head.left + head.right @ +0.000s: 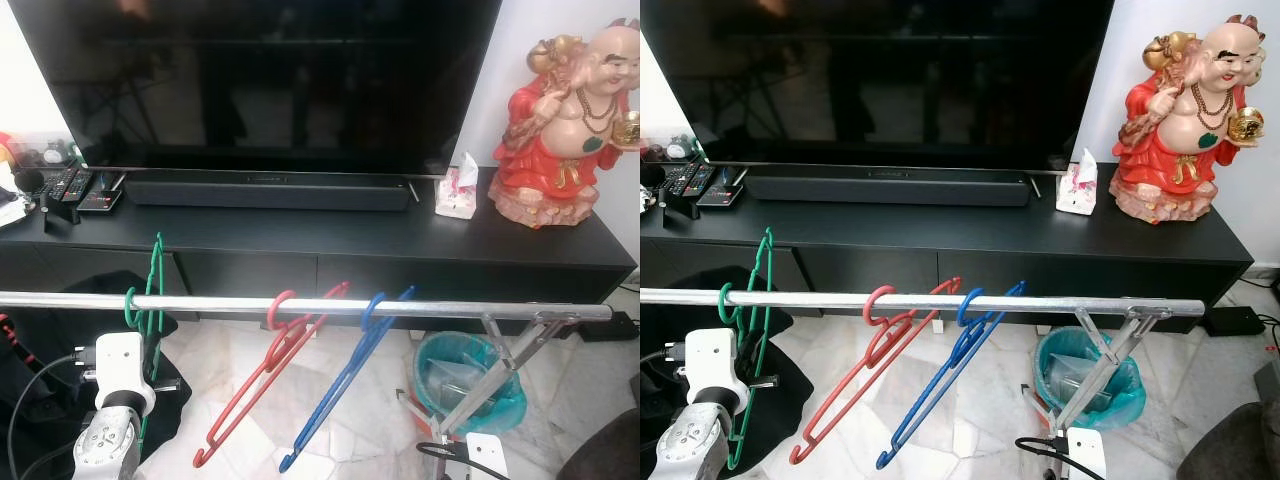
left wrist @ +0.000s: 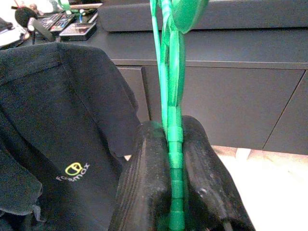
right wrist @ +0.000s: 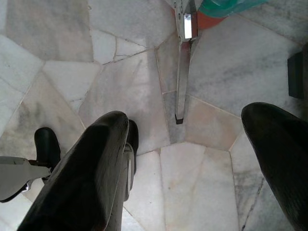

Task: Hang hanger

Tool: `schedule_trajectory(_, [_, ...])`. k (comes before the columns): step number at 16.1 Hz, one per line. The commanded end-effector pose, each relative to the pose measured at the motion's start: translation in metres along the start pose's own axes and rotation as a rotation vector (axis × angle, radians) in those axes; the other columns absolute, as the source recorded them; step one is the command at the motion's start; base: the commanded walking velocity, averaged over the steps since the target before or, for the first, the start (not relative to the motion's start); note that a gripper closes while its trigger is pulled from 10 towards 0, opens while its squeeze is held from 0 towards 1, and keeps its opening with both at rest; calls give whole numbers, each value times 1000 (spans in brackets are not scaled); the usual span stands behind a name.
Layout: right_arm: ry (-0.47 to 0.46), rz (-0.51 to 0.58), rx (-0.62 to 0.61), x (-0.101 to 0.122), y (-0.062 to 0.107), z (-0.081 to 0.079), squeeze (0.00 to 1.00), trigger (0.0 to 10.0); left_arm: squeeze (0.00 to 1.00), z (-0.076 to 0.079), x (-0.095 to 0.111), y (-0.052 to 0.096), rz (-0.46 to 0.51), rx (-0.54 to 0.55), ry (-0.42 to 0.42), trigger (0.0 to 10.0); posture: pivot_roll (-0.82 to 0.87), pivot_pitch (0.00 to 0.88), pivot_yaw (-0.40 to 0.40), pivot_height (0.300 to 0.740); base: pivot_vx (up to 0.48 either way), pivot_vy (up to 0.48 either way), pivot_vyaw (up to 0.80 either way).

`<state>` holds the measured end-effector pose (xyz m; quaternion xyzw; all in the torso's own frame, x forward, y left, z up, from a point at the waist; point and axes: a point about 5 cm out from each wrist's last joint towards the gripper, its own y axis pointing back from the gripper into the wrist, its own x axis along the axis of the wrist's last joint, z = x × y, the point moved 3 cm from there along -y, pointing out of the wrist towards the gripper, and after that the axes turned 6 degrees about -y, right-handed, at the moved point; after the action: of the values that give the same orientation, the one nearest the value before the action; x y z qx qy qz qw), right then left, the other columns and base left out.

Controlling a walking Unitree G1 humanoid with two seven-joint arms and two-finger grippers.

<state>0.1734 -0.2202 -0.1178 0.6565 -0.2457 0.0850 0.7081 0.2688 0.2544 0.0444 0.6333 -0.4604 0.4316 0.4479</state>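
My left gripper (image 2: 175, 192) has its two black fingers (image 2: 139, 192) pressed tight on the green hanger (image 1: 150, 300), the plastic strip pinched between the pads. That hanger hangs upright, its hook looped over the silver rail (image 1: 450, 310) near the rail's left end, just above my left wrist. Behind it lies a black garment (image 2: 53, 130) with a small yellow logo.

My right gripper (image 3: 187, 163) hangs low over the marble floor (image 3: 134, 86), its fingers spread wide apart with nothing between them, beside a metal leg of the rack (image 3: 182, 82).

Further along the rail, a red hanger (image 1: 265, 375) and a blue hanger (image 1: 345, 380) hang tilted, side by side. A teal bin (image 1: 455, 385) stands under the rail's right end. Beyond is a black cabinet (image 1: 330, 245) carrying a television (image 1: 260, 70), a soundbar (image 1: 265, 190), remotes (image 1: 75, 188), a tissue pack (image 1: 457, 190) and a red figurine (image 1: 560, 130).
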Motion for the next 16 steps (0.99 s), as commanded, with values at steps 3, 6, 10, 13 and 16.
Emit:
schedule_trajectory(3, [1, -1, -2, 1, 0, 1, 0, 10000, 1000, 5, -18, 5, -69, -14, 6, 10000, 129, 0, -24, 732, 0, 0, 0])
schedule_trajectory(6, [1, -1, -1, 1, 0, 1, 0, 10000, 1000, 5, -16, 5, -58, -8, 9, 10000, 129, 0, -24, 732, 0, 0, 0])
schedule_trajectory(10, [1, 0, -2, 1, 0, 1, 0, 10000, 1000, 4, -9, 9, -9, -6, 22, 10000, 130, 0, -23, 732, 0, 0, 0])
schedule_trajectory(13, [2, 1, -2, 1, 0, 1, 0, 10000, 1000, 3, 3, 13, 52, -10, 42, 10000, 134, 0, -24, 732, 0, 0, 0])
schedule_trajectory(16, [3, 2, -1, 2, 0, 1, 0, 10000, 1000, 1, 5, 19, 62, -9, 44, 10000, 136, 0, -24, 732, 0, 0, 0])
